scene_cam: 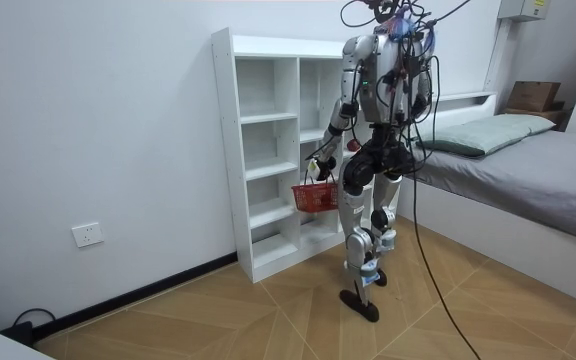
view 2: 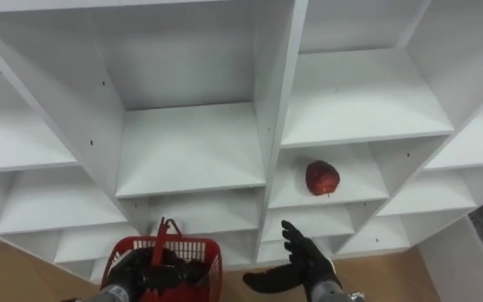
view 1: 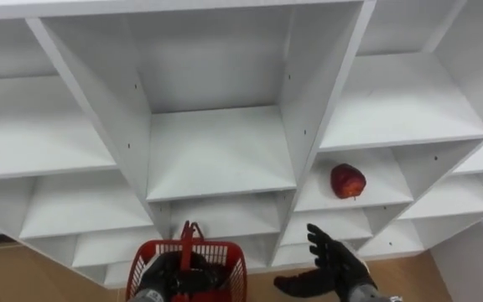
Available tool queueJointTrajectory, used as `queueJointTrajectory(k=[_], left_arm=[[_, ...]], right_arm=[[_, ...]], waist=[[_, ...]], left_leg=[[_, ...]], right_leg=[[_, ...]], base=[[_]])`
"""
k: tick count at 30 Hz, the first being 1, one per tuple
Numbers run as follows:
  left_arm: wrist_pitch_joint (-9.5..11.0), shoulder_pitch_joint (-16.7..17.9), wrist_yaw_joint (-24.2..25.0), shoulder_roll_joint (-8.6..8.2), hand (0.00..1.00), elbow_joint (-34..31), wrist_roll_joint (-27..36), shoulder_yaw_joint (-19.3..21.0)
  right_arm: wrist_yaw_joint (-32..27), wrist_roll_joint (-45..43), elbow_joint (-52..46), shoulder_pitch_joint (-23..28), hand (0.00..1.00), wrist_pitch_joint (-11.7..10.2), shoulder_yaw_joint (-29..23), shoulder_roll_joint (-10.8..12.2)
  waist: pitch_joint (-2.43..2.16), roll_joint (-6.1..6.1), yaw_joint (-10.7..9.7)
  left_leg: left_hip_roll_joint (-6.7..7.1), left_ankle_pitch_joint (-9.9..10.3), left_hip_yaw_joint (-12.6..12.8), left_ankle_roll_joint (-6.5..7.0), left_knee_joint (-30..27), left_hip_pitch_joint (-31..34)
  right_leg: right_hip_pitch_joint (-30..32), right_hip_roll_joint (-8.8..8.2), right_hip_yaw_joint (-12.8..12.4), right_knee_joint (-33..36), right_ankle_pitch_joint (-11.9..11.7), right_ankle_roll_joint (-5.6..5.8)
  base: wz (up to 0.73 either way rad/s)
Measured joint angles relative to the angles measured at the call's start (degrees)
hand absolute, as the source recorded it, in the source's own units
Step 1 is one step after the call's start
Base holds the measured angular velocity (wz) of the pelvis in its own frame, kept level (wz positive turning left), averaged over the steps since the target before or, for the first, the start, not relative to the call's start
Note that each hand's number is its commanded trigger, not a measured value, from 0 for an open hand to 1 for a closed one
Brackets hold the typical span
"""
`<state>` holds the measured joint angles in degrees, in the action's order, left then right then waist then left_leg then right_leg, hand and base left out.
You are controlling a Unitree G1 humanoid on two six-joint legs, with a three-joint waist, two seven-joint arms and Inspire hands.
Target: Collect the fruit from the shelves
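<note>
Red basket (view 1: 230, 255) is gripped by left hand (view 1: 159, 282); right hand (view 1: 335, 267) is held spread, apple (view 1: 347, 180) noted at its twelve o'clock.

A red apple (view 1: 348, 181) lies alone on a shelf of the white closet (view 1: 216, 151). The red plastic basket (view 1: 231, 268) hangs lower left, well apart.
</note>
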<state>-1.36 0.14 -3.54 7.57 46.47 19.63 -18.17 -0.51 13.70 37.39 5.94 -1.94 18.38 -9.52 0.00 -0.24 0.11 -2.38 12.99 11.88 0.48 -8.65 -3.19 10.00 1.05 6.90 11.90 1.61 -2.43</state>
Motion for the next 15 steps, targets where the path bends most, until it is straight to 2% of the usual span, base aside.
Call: queueJointTrajectory(k=[4,7,10,12,15], left_arm=[[-0.1,1.2,-1.5,0.1,1.0,-1.2,0.2,0.2],[-0.3,1.3,-2.5,0.08,1.0,-1.4,0.2,1.4],[-1.2,1.6,-3.3,0.07,1.0,-2.3,0.1,2.3],[-1.5,3.2,-4.4,0.17,1.0,-5.0,0.1,2.6],[-2.1,3.6,-4.7,0.23,1.0,-6.0,0.1,2.6]], right_arm=[[-3.8,0.2,-3.0,2.5,0.0,0.1,-1.8,0.2],[-7.7,2.2,-3.8,2.5,0.0,0.1,-3.8,0.4],[-12.3,5.2,-5.0,3.2,0.0,0.1,-5.2,0.4],[-15.0,6.8,-6.7,4.5,0.0,0.5,-6.1,0.4],[-18.4,6.9,-9.6,5.9,0.0,0.7,-6.7,0.4]], waist=[[0.04,-0.08,-0.3],[0.05,-0.42,-1.5],[0.23,-0.82,-1.8],[0.15,-1.1,-2.0],[0.15,-1.19,-2.8]], left_leg=[[0.01,0.0,0.4,0.01,0.2,-0.3],[0.02,0.0,0.5,0.01,0.3,-0.6],[-0.01,0.1,0.5,-0.04,0.5,-1.2],[-0.11,0.2,0.5,-0.12,0.8,-1.5],[-0.13,0.2,0.3,-0.12,0.8,-1.4]], right_leg=[[0.0,0.15,-0.6,0.1,0.0,0.02],[-0.2,0.2,-0.7,0.1,0.0,0.04],[-0.5,0.56,-1.5,0.1,0.0,0.03],[-0.5,0.96,-2.2,0.0,0.1,0.03],[-0.5,0.99,-2.1,-0.1,0.1,0.03]], base=[[-0.09],[-0.02],[-0.08],[-0.09],[0.0]])
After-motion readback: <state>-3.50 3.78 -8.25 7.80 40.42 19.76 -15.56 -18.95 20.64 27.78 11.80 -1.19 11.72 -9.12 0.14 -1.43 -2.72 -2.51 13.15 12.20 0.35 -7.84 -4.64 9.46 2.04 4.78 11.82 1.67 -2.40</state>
